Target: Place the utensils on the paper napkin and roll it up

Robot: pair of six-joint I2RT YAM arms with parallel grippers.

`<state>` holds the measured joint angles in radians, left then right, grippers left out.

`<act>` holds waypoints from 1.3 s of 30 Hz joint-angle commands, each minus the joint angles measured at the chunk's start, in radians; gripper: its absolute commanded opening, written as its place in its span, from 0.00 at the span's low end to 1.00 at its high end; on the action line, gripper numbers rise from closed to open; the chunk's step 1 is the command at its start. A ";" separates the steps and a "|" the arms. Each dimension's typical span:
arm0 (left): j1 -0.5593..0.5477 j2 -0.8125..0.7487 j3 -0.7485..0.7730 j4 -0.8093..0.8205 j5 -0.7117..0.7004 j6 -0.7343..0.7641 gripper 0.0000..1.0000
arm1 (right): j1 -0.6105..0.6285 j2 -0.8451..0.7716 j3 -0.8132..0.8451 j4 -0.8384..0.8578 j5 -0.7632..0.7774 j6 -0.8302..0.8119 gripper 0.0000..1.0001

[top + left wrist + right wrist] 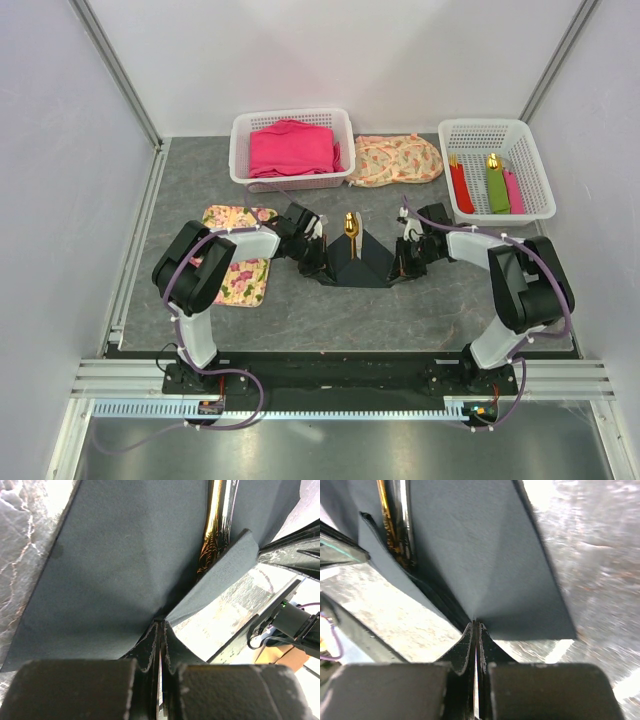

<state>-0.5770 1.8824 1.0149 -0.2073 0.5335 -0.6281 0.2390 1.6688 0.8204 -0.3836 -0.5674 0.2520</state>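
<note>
table (330, 310) (grey marble) | rear: basket L (290, 181), floral cloth (395, 160), basket R (500, 213) | floral mat (245, 275) L | paper napkin (372, 265) ctr

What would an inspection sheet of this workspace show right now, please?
Surface: grey stone-patterned table.
Job's things: black paper napkin folded up at its near corner; utensils lie partly under the fold.
Clutter: floral mat beneath left arm; basket holding pink cloth; floral cloth; second basket holding rolls.
Grippers: left gripper and right gripper each shut on a napkin corner.
Cables: purple cables along both arms, off the napkin.
Surroundings: white walls, metal frame.
</note>
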 commanded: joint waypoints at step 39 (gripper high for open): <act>0.012 0.017 -0.029 -0.052 -0.052 0.002 0.02 | 0.125 0.037 0.022 0.127 -0.103 0.101 0.00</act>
<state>-0.5705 1.8824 1.0103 -0.2077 0.5453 -0.6292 0.3584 1.6859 0.8513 -0.2939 -0.6727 0.3565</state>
